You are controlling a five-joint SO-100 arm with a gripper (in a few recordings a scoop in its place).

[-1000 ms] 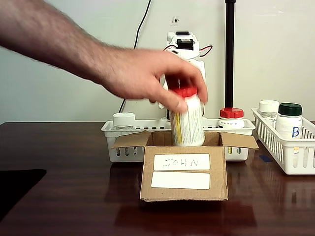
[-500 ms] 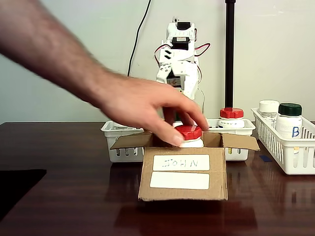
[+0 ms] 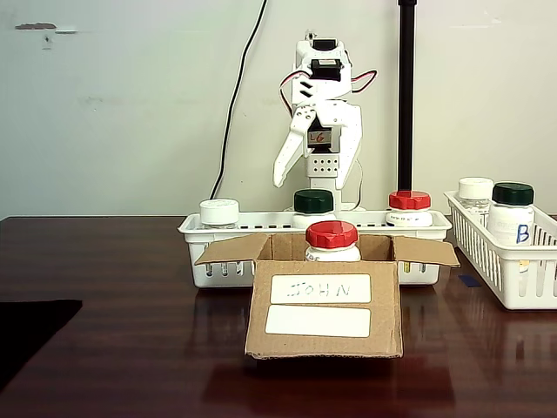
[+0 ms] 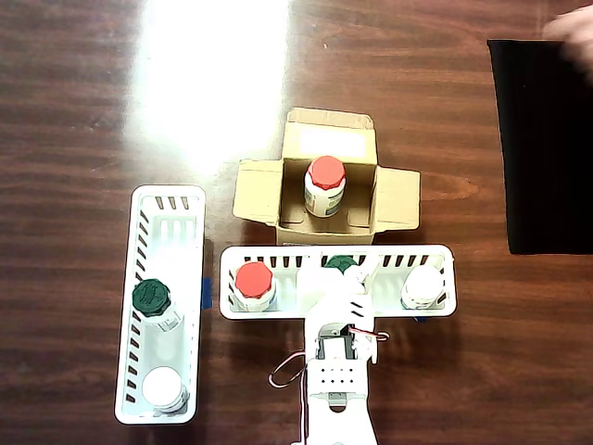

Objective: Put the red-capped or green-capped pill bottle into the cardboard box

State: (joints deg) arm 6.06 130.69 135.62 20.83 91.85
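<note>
A dark wooden tabletop (image 3: 104,348) carries everything, with a black mat (image 4: 547,148) at one edge. Two white baskets stand behind the box: the long basket (image 3: 196,228) crosswise just beyond it, the side basket (image 3: 513,279) at the right of the fixed view. The white arm (image 3: 322,104) stands upright behind the long basket, its jaws (image 3: 315,178) spread wide and empty, hanging above a green bottle (image 3: 313,202). The box (image 3: 324,305), flaps open, holds a red bottle (image 3: 332,239) upright inside. Another red-capped bottle (image 3: 409,207) and a white-capped bottle (image 3: 219,212) flank the green one; the side basket holds a second green-capped bottle (image 3: 512,213).
</note>
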